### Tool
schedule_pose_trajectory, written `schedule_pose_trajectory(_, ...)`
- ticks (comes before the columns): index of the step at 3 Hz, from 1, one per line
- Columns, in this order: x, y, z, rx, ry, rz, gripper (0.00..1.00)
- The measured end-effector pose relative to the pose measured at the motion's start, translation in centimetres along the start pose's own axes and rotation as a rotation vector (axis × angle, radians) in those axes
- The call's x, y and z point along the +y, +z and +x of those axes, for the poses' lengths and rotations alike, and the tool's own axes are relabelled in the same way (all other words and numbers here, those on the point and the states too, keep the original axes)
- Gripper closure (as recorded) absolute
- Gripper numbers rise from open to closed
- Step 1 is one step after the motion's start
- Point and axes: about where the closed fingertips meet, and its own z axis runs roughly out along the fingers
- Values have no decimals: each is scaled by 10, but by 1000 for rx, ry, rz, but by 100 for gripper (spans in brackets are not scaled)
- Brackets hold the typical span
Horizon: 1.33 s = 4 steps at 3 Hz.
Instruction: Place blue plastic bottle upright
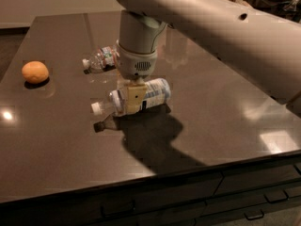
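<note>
The blue plastic bottle (157, 91) lies on its side near the middle of the dark table (225, 112). Its white cap (96, 108) points left. It has a pale blue-and-white label. My gripper (133, 100) comes straight down from the white arm and is shut around the bottle's middle. One cream finger (134, 98) shows across the front of the label. The bottle hangs slightly above the table, with its dark reflection just below it.
A smaller crinkled clear bottle (100, 59) lies on its side behind the gripper to the left. An orange (35, 72) sits at the far left. The table's front edge has drawers (263, 199) below it. My arm spans the upper right.
</note>
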Motion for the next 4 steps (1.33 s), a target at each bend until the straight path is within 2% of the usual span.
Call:
schedule_pose_trajectory(1, -5, -26, 4, -117, 70, 33, 99)
schedule_pose_trajectory(3, -12, -83, -1, -504, 267, 139, 100)
schedule_pose_trajectory(4, -16, -98, -5, -684, 360, 215, 100)
